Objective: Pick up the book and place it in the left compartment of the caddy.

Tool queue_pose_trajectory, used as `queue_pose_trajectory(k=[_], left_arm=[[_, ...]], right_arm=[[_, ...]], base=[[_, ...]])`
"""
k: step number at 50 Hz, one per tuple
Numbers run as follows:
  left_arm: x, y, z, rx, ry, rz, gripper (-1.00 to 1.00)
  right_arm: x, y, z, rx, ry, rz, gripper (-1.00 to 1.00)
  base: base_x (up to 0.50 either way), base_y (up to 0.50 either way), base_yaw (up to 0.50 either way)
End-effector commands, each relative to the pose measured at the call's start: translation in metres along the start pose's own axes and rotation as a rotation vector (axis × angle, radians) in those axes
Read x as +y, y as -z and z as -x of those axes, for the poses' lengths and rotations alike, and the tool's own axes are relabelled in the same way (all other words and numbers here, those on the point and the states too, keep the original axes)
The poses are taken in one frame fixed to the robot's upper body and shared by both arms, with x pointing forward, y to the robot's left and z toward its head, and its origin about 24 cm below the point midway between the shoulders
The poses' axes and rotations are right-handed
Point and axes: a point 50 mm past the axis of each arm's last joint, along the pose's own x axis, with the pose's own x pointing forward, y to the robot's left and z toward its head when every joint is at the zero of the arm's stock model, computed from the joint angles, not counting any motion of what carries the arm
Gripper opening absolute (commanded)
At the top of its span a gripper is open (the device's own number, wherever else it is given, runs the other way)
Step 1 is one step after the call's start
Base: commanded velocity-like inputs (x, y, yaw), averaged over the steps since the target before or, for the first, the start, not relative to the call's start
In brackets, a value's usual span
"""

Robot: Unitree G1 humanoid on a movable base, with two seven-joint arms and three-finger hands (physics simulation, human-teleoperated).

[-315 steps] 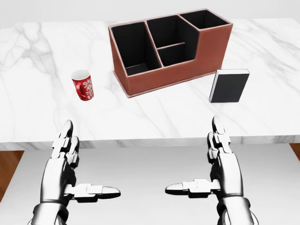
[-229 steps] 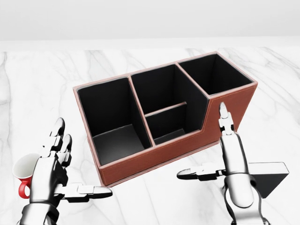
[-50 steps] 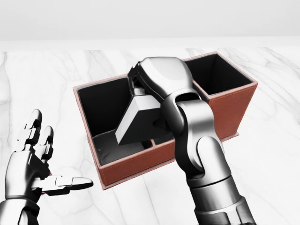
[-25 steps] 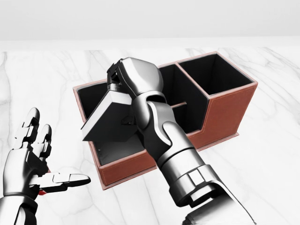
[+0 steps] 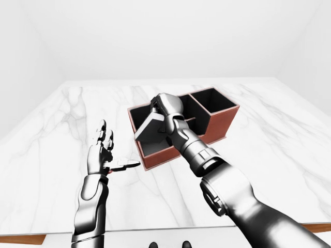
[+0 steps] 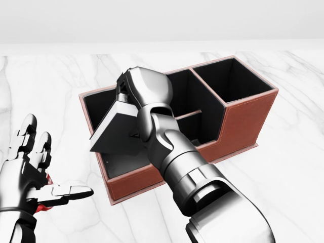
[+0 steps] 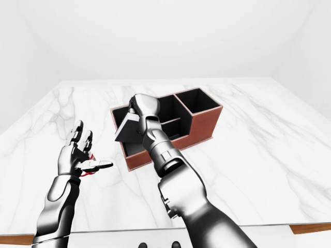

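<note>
A brown caddy (image 6: 242, 126) with black compartments stands on the white marble table (image 6: 288, 177). My right hand (image 6: 126, 93) is shut on the top edge of the dark book (image 6: 117, 130). The book hangs tilted, its lower end over the caddy's left compartment (image 6: 124, 161) and partly inside its walls. My right forearm crosses over the caddy's near wall and hides part of the middle compartment. My left hand (image 6: 53, 169) is open, palm inward, to the left of the caddy and apart from it.
A red mug (image 6: 42, 205) shows only as a sliver behind my left hand. The caddy's right compartment (image 6: 230, 78) is open and dark inside. In the left-eye view the table's near edge (image 5: 155, 228) runs along the bottom.
Over the last second my right hand held the book almost still above the left compartment. My left hand drifted slightly left and up in the picture.
</note>
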Motion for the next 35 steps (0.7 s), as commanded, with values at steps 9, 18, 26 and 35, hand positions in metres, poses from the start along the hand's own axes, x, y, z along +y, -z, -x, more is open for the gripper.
queue_pose_trajectory(k=[9, 18, 26, 35], left_arm=[[0.0, -0.002, 0.001, -0.008, 0.002, 0.002, 1.0], [0.0, -0.003, 0.002, -0.014, 0.002, 0.001, 1.0], [0.0, -0.001, 0.0, -0.003, 0.005, 0.001, 1.0], [0.0, 0.001, -0.001, 0.005, 0.007, 0.002, 1.0]], right_arm=[[-0.016, -0.018, -0.004, -0.09, 0.164, 0.095, -1.0], [-0.009, -0.013, -0.001, -0.104, 0.142, 0.167, -1.0], [-0.004, -0.014, 0.001, -0.125, 0.128, 0.215, -1.0], [0.007, -0.01, 0.006, -0.124, 0.092, 0.245, -1.0]], base=[[0.0, 0.0, 0.0], [0.0, 0.0, 0.0], [0.0, 0.0, 0.0], [0.0, 0.0, 0.0]])
